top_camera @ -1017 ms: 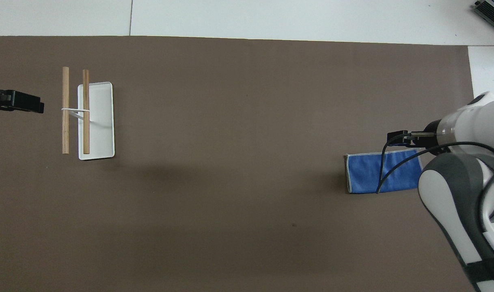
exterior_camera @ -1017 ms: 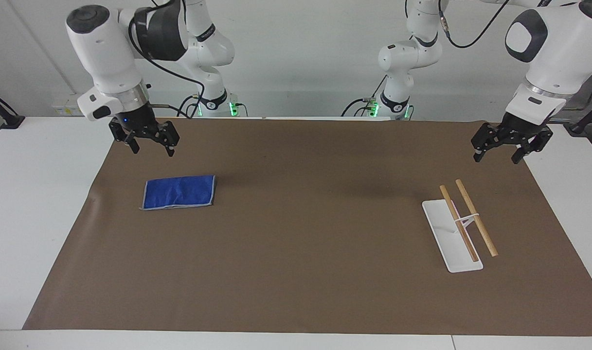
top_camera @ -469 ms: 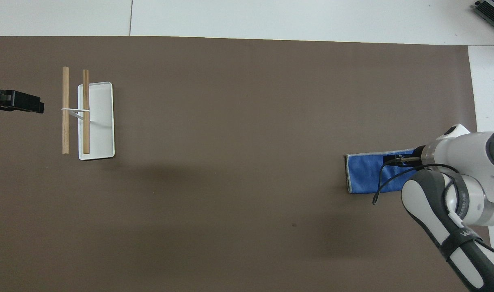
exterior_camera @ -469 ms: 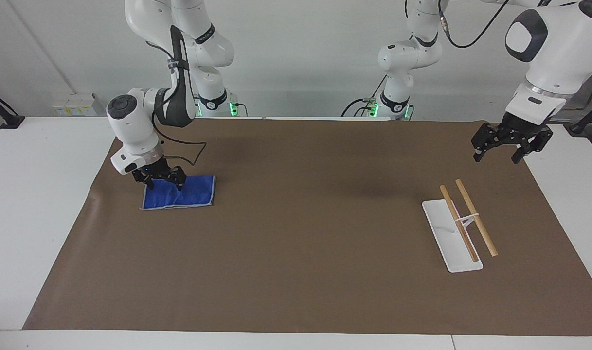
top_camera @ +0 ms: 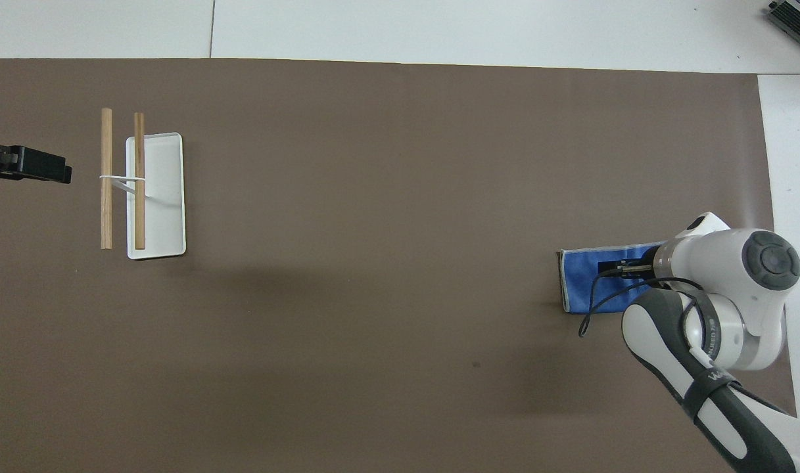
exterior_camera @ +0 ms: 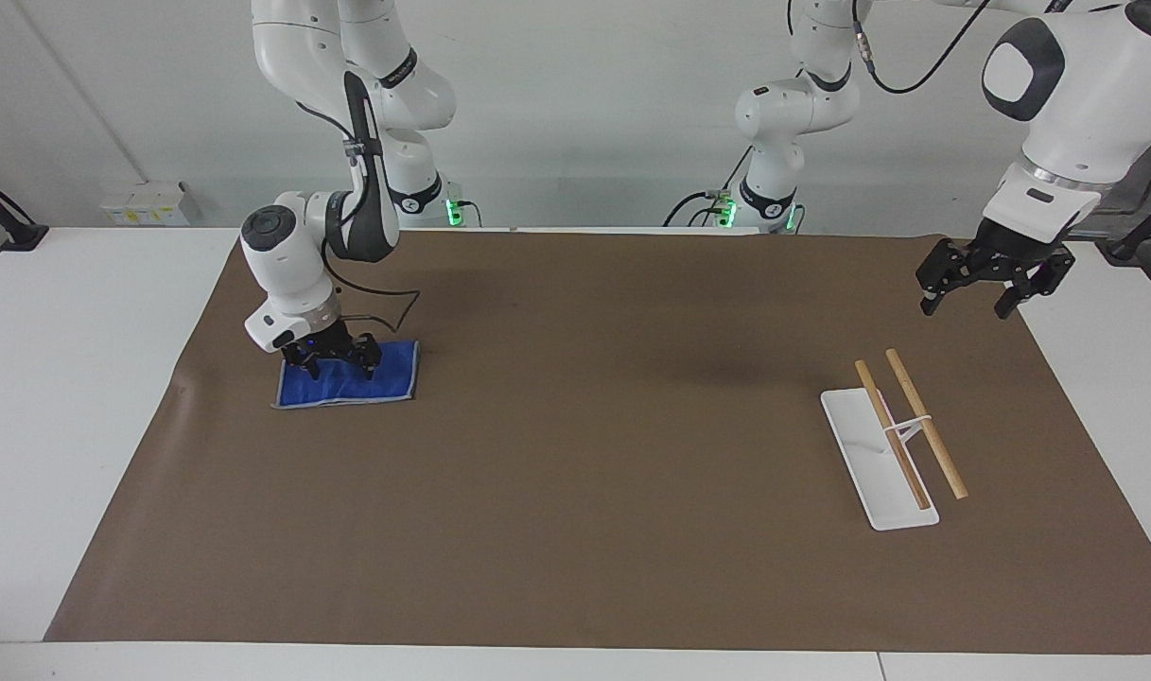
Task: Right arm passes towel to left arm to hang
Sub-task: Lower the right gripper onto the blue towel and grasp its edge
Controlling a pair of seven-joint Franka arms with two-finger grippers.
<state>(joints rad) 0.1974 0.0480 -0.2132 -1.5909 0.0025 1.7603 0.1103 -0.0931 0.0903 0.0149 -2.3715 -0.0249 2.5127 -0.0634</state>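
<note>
Facing view, change: right tool (exterior_camera: 340, 360) has dropped from high over the brown mat (exterior_camera: 575, 530) straight down onto the towel (exterior_camera: 386, 376) within the last second. That reads as the pick-up beginning, the first step of the handover.
Facing view, right tool: its fingers stand spread wide, tips down on the blue cloth at its middle. Nothing is pinched yet, and the towel lies flat on the mat.
Facing view, towel: it sits toward the right arm's end of the tabletop (exterior_camera: 74, 397), well apart from the rack.
Facing view, left tool: the left tool (exterior_camera: 994, 272) hangs over the mat's corner at its own end, fingers spread, holding nothing. It has not moved; this arm waits.
Facing view, rack: the towel rack (exterior_camera: 895, 441), two wooden bars over a white base, stands bare toward the left arm's end.
Overhead view, change: the right arm (top_camera: 715, 309) now covers the towel's (top_camera: 584, 279) outer part, where a second ago the cloth showed more fully.
Overhead view, right tool: only a dark sliver of the tool shows over the blue, too little to read the grip.
Overhead view, left tool: the left tool's (top_camera: 25, 164) black tip pokes in beside the rack (top_camera: 143, 187), not touching it.
Next call: close on the cloth, then lift, judging by the task.
</note>
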